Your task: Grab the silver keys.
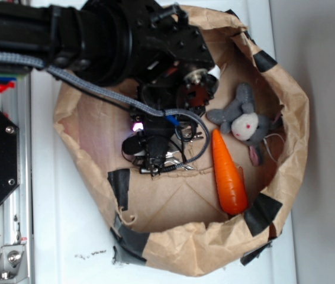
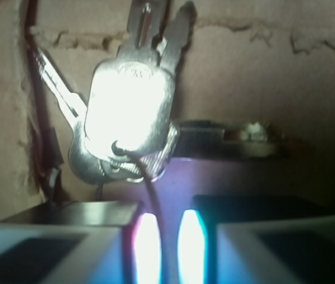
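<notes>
The silver keys [image 2: 129, 106] fill the wrist view, a shiny bunch lying on the brown paper just ahead of my fingers. Their thin wire loop runs down into the narrow gap between the two pads. My gripper [image 2: 163, 236] is shut on that wire, with the jaws almost touching. From outside, the gripper [image 1: 154, 168] is low inside the paper bag [image 1: 215, 251], and the keys [image 1: 179, 166] poke out to its right, partly hidden by the black wrist.
An orange carrot [image 1: 228, 177] lies to the right of the keys. A grey and white plush bunny [image 1: 244, 121] sits beyond it. The bag's rolled walls ring everything, patched with black tape [image 1: 262, 213]. A grey cable [image 1: 96, 89] crosses the arm.
</notes>
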Motion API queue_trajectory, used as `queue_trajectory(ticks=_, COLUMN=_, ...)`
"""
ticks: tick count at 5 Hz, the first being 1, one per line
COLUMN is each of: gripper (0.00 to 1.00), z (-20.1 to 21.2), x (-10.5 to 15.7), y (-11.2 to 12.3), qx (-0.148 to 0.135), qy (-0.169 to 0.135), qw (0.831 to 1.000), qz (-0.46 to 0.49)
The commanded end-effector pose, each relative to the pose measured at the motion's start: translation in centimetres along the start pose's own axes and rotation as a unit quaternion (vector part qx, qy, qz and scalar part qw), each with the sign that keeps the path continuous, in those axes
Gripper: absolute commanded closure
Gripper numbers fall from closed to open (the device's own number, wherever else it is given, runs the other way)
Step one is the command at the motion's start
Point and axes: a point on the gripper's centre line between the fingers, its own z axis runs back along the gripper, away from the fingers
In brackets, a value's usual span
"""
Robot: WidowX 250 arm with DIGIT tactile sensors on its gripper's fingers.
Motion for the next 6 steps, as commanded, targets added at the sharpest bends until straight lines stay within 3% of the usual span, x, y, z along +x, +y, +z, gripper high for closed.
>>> queue_trajectory(ticks=1, gripper=1.0, z=2.9, x=0.6, y=-0.1, qx=0.008, qy=-0.042, qw=0.999, qz=-0.011)
queue_trajectory(ticks=2, gripper=1.0, z=3.9, x=0.4, y=-0.1, qx=0.016, qy=-0.047, qw=0.999, qz=-0.011)
queue_trajectory(ticks=3, gripper=1.0, z=6.3, x=0.7, y=-0.8, qx=0.055, qy=-0.056, qw=0.996, qz=0.043)
queue_trajectory(ticks=4, gripper=1.0, z=11.5, x=0.3, y=0.2, qx=-0.027, qy=-0.042, qw=0.991, qz=0.121)
queue_trajectory(ticks=5, gripper=1.0, z=15.0, x=-2.7, y=-0.1, qx=-0.07, qy=-0.1, qw=0.991, qz=0.05)
queue_trajectory(ticks=6, gripper=1.0, z=12.4, x=-1.9, y=-0.8, qx=-0.018, qy=-0.125, qw=0.99, qz=0.066)
